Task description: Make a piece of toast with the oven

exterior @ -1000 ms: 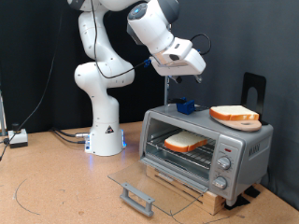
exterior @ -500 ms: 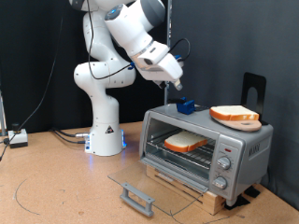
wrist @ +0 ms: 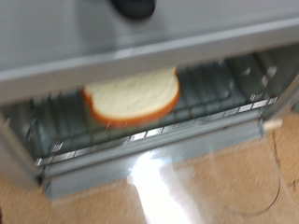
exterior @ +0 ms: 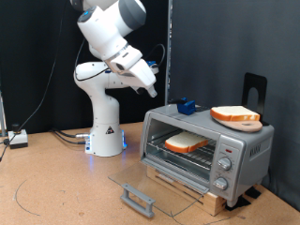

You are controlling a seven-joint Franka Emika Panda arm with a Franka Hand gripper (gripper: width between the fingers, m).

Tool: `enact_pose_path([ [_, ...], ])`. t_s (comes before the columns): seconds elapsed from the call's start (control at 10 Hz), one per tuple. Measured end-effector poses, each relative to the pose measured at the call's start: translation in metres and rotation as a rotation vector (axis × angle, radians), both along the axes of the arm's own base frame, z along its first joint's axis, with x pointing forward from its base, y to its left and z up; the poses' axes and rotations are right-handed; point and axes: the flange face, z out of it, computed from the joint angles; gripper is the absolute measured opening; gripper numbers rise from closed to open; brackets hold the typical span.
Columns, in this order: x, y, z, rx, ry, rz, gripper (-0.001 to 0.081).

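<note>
Nearest the exterior camera, the oven's glass door (exterior: pixel 142 190) lies folded down flat on the table, its grey bar handle (exterior: pixel 138 198) towards the bottom of the frame. Behind it stands the oven (exterior: pixel 208 146), low and right of centre, its mouth open. The piece of toast (exterior: pixel 187 142) lies flat on the wire rack (exterior: pixel 178 153) inside; in the wrist view the same slice (wrist: pixel 132 95) sits on the rack bars, left of centre, wider than deep, with its crust edge facing the opening.

On the oven's roof are a second bread slice (exterior: pixel 235 114) on a round wooden board (exterior: pixel 238 123) at the right, and a small blue object (exterior: pixel 186 107) at the left.

The gripper (exterior: pixel 150 84) hangs above and to the left of the oven in the exterior view, well apart from it and from the toast, which lies down and to the right of the fingers. Nothing shows between them; they stand fully open.

By count: one arm, one gripper, one oven, two bread slices, one inside and one on top.
</note>
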Motion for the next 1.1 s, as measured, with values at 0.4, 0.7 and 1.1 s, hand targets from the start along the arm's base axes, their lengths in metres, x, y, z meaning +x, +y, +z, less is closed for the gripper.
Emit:
enact_pose_path([
  [0.4, 0.002, -0.029, -0.019, -0.027, -0.037, 0.018, 0.0804],
  [0.7, -0.004, -0.027, -0.025, 0.000, 0.185, -0.066, 0.0804],
  [1.1, 0.011, -0.050, -0.026, 0.097, 0.427, -0.242, 0.0804],
])
